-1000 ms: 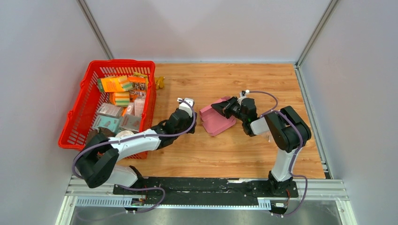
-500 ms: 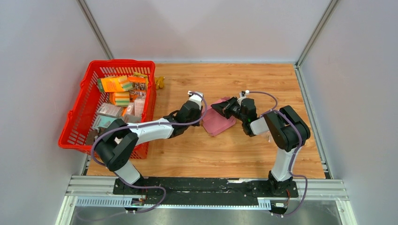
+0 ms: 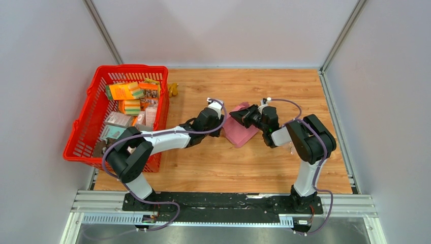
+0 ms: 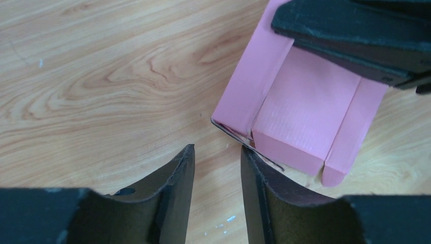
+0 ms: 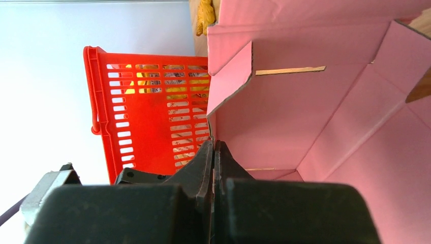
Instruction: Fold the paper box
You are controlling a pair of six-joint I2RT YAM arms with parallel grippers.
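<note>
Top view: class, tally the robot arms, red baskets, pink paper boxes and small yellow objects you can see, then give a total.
robot arm: 2
red basket: 1
pink paper box: 1
small yellow object: 1
Total: 5

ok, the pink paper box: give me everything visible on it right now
The paper box is plain pink thin cardboard with a faint ribbed texture. It is partly folded, with creased panels, a side wall raised, loose flaps and a narrow slit that shows wood through. It lies on the wooden table between the two arms. The right gripper is shut and pinches the edge of one panel. The left gripper, jaws apart, sits at the near corner, one finger about touching the edge.
</note>
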